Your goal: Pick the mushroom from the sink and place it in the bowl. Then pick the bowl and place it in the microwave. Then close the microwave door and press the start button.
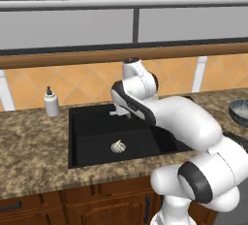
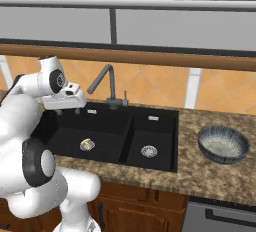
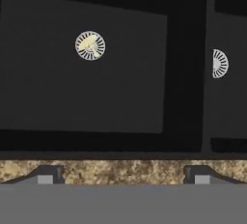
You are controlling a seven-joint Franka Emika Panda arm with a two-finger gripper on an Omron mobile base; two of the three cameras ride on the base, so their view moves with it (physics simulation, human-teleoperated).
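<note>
One sink (image 2: 107, 126) with two basins — a large one and a smaller one — and two round silver drain rings (image 2: 149, 151), one per basin. One mushroom (image 3: 89, 45), lying on the large basin's drain. One faucet (image 2: 106, 83). One bowl (image 2: 223, 144) on the tabletop (image 2: 200, 176) to the right. One soap dispenser (image 1: 51, 102) — on the far left. One robot arm (image 1: 193, 136).

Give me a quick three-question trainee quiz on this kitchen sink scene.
1. True or false: the mushroom lies on the drain of the sink's larger basin.
2. Where does the bowl stand? A) in the sink B) on the counter right of the sink C) in the fingers
3. Fill in: the gripper's fingers are ___.

Key: 1 true; 2 B; 3 open
</note>
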